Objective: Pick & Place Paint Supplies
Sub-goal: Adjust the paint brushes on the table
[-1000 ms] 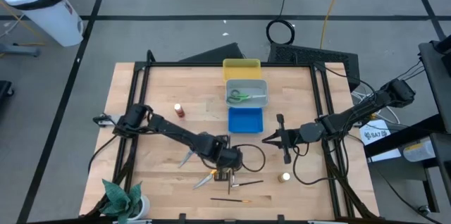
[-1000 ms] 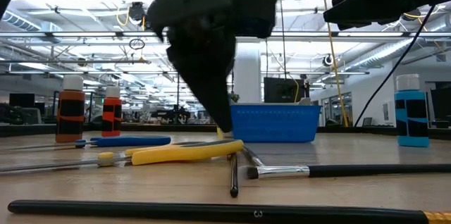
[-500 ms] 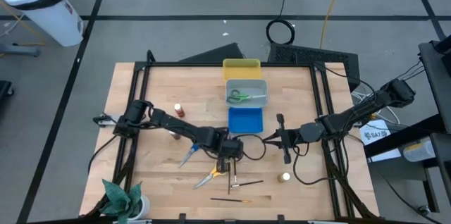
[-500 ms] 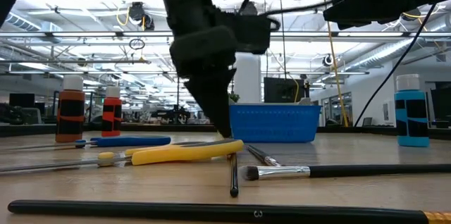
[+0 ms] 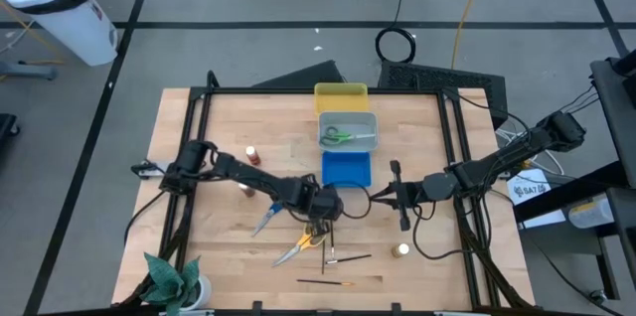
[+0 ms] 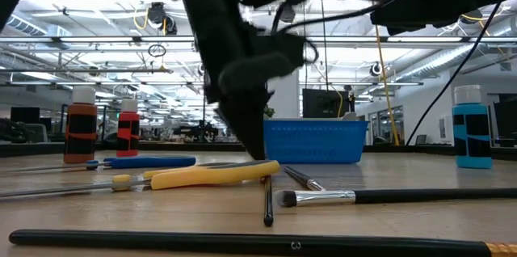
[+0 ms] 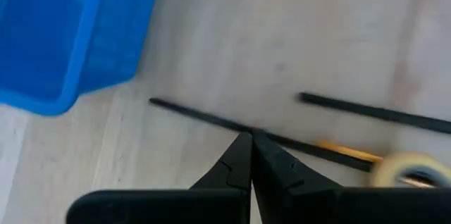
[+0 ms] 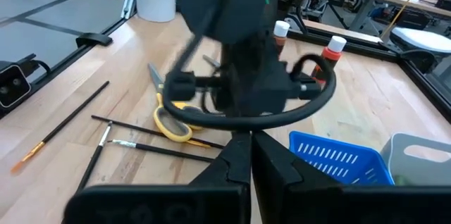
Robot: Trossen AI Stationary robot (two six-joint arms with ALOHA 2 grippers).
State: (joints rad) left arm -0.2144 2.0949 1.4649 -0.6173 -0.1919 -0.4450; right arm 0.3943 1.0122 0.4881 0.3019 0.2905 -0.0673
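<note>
Sitting in the grey tray (image 5: 369, 139) at 12 o'clock, only the green scissors (image 5: 338, 137) are stowed, while the left tool (image 5: 320, 229) hovers pressed together over brushes (image 5: 338, 257).

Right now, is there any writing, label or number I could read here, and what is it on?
No text reads clearly anywhere.
White tag at the far right of the high view: dark print, too small to read.
Blue paint bottle, brown paint bottle, red paint bottle: dark bands, no legible words.
Long brush: a tiny mark, unreadable.
</note>
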